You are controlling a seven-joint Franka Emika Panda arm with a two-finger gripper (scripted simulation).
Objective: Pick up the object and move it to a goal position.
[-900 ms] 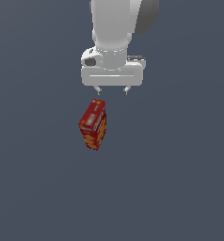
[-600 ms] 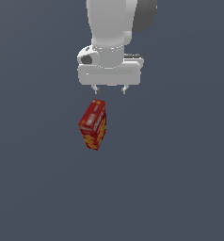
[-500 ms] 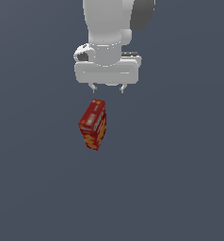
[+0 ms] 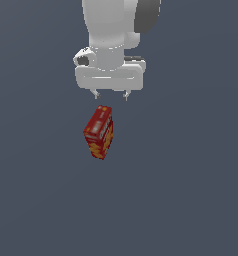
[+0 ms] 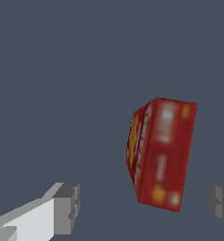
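A flat, uniform slate-grey surface (image 4: pixel 191 200) fills both views, with no edge, wall or border of it showing anywhere. In the exterior view the white arm (image 4: pixel 111 30) comes down from the top of the picture and ends in a wide pale gripper (image 4: pixel 111 95), whose two short fingertips (image 4: pixel 96 94) point downward with a clear gap between them; the jaws stand wide apart and hold nothing. The box (image 4: pixel 99 132), dark red with yellow-orange print on its side and pale markings on its broad face, lies on the grey surface just below the fingertips in the exterior view, apart from them and not touched. It sits skewed, its long edges running at a slant to the line between the fingers. In the wrist view the box (image 5: pixel 162 153) shows its pale-marked face and one printed side, and it lies between the two finger pads (image 5: pixel 67 208), nearer the one at the picture's edge than the other, with bare grey surface showing on either side of it. The box is narrower than the span of the open jaws. Open grey ground surrounds the box on all sides.
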